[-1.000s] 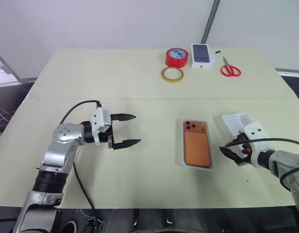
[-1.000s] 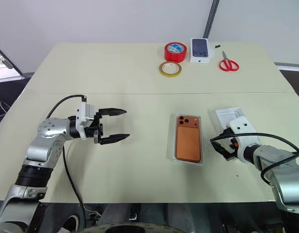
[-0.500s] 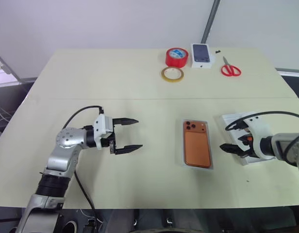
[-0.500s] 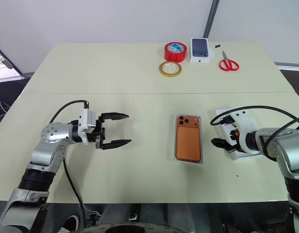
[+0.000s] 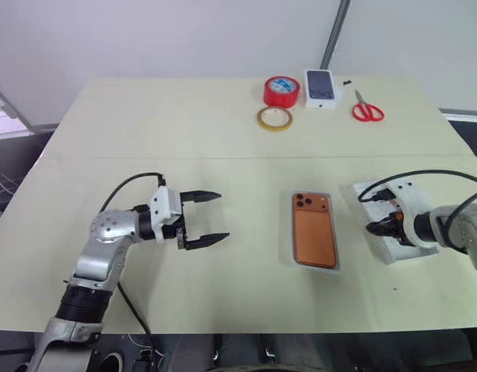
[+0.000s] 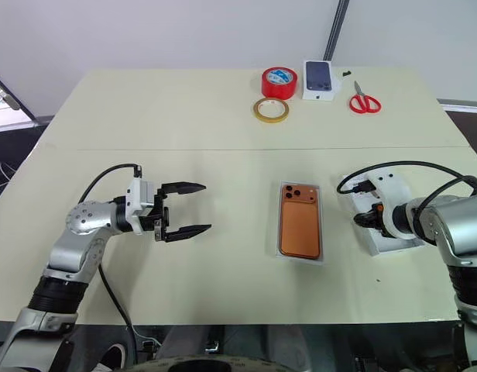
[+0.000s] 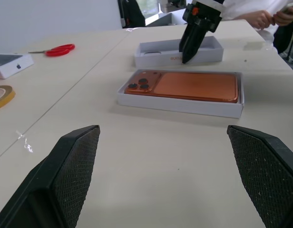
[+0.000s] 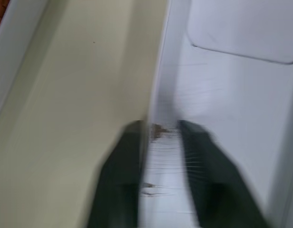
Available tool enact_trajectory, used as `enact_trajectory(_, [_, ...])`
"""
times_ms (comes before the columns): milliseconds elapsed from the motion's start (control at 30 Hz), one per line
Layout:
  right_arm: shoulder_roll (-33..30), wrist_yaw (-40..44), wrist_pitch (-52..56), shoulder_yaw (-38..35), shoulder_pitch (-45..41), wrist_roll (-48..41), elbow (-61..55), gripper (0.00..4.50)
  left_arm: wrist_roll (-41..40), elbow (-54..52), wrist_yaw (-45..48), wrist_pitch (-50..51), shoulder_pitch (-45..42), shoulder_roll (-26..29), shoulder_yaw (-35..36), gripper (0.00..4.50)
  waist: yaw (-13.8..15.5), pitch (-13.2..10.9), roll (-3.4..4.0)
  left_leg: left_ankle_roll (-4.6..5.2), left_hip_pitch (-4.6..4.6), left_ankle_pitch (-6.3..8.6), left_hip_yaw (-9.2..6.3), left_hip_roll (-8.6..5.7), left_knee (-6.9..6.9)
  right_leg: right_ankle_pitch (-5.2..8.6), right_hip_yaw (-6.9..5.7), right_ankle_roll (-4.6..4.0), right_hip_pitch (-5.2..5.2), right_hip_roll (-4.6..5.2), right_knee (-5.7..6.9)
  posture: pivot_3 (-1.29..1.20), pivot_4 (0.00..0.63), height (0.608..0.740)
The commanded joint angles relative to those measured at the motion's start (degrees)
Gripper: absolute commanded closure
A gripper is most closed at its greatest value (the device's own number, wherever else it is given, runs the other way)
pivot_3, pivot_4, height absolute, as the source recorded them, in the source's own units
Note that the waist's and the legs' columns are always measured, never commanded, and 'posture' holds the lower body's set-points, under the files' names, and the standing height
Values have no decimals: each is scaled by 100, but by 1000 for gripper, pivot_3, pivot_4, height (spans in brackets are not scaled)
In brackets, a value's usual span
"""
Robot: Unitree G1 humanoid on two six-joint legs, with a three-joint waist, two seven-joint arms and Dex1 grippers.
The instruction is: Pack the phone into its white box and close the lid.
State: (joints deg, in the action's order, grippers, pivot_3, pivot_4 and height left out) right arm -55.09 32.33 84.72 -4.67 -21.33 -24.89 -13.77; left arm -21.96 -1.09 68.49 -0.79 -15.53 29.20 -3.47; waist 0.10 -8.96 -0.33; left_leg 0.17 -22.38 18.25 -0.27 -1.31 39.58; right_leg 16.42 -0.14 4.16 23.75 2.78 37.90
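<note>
Right gripper: fingers pinched together on the left long wall of the lid, one finger outside the wall and one inside, as the right wrist view shows.
Lid: lies mouth-up on the table, at the right of the white box, a strip of bare table between them.
Phone: already seated in the white box, back up, camera bump at the far end.
Key relation: the box lies to the left of the held lid; both have their long axes running away from the robot, nearly parallel. The right arm is the nearer one by far.
Judgement on coming move: the lid needs lifting, turning mouth-down and carrying leftward over the box; a one-wall pinch may let it swing or slip.
Left gripper: fingers wide apart, holding nothing, pointing toward the box from well to its left.
Obstructions: none between lid and box.
Other items: red tape roll, yellow tape ring, small printed phone box and red scissors, all at the far edge, well apart from the work.
</note>
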Motion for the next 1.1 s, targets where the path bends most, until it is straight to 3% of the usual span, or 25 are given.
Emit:
enact_trajectory(33, [77,-104,65,30,-71,29,23,4448,-44,-184,-60,-4,-19,15,12,0,-4,0,0,0,0,0,0,0,0,0,0,0,0,0,0,0,150,740])
enact_trajectory(567, [974,-211,272,-1336,-330,-257,110,4448,-22,-87,-129,226,-172,14,-53,0,-80,1,-1,0,2,0,1,0,-14,0,0,0,5,0,0,0,150,740])
enact_trajectory(833, [2089,-641,712,-2333,-1319,-311,149,4448,38,90,-131,247,-328,-11,-68,0,-76,0,0,-7,-2,-5,1,-1,-29,-1,0,0,21,0,4,0,150,740])
enact_trajectory(1100, [3661,-1118,778,-3642,-2195,-715,-23,4448,63,183,-209,287,-421,-55,-68,0,-82,0,1,-11,-10,-7,3,-2,-37,-1,0,0,36,0,12,0,150,740])
